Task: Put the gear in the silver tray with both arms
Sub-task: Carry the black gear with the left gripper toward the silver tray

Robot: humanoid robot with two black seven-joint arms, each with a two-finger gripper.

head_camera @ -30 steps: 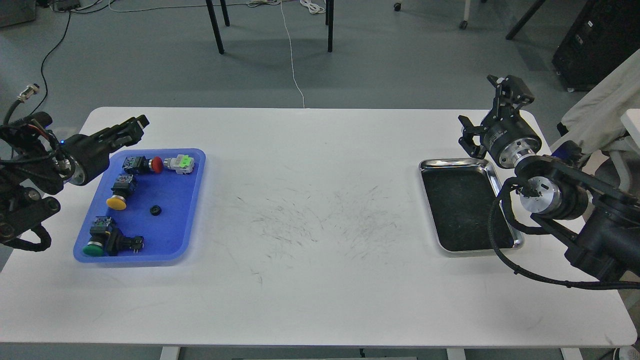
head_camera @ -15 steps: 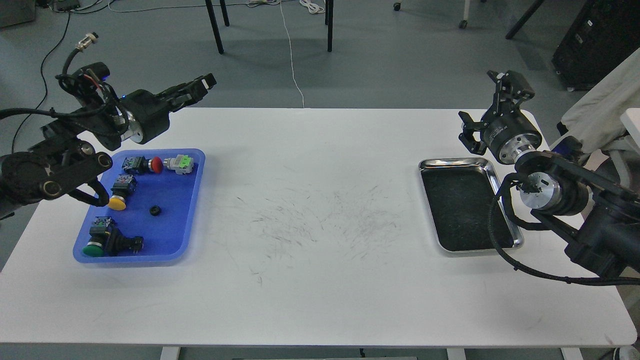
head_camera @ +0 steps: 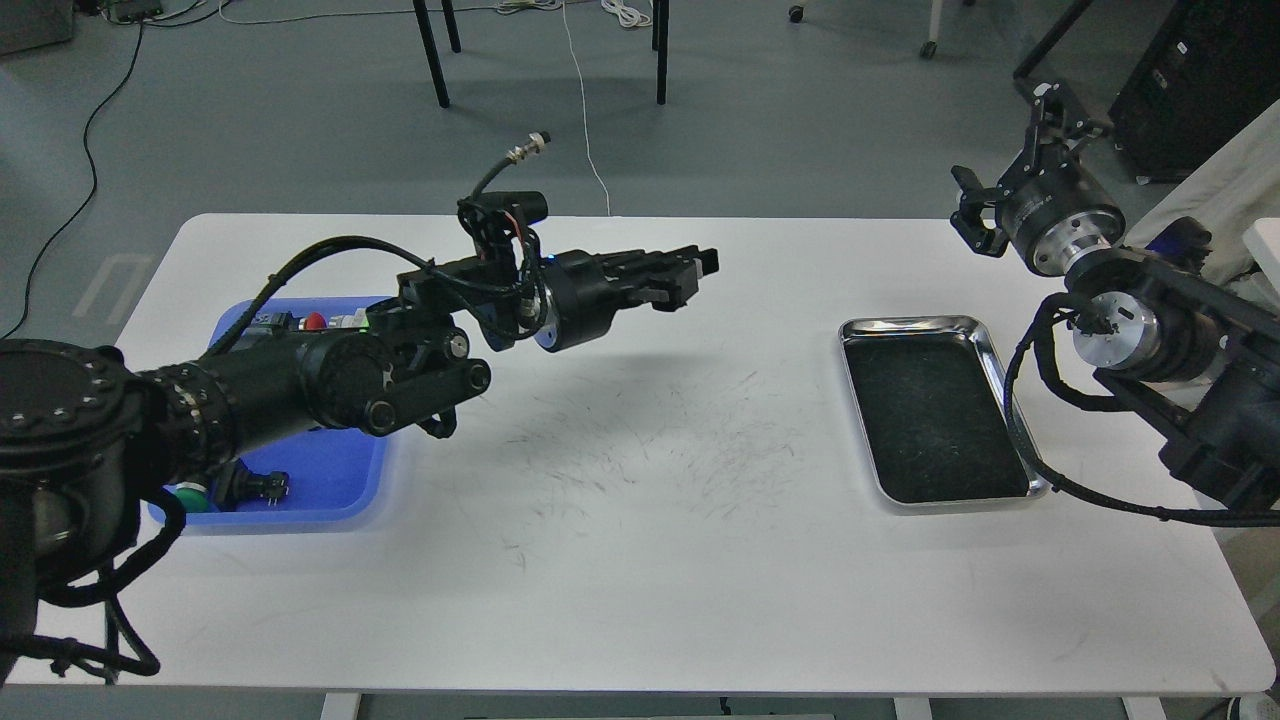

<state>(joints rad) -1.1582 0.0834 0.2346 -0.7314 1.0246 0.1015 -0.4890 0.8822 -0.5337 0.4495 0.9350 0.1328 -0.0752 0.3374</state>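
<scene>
The silver tray (head_camera: 908,325) lies on the right part of the white table, its dark floor bare. My left arm reaches in from the left over the table's middle. Its gripper (head_camera: 692,276) hangs above the surface well left of the silver tray, fingers close together with nothing seen between them. My right gripper (head_camera: 1014,160) is raised beyond the table's far right corner, above and behind the silver tray, with its fingers (head_camera: 1058,108) spread apart. The gear is hidden; my left forearm covers most of the blue tray (head_camera: 300,505).
In the blue tray, a red button part (head_camera: 315,321) and a green button part (head_camera: 186,494) peek out around my arm. Chair legs (head_camera: 432,55) and cables stand on the floor beyond the table. Beige cloth (head_camera: 1215,170) lies at the far right.
My left arm has swung from the table's left edge up and rightward across the blue tray to the table's middle, covering the small black ring seen earlier. My right gripper has risen and moved back.
</scene>
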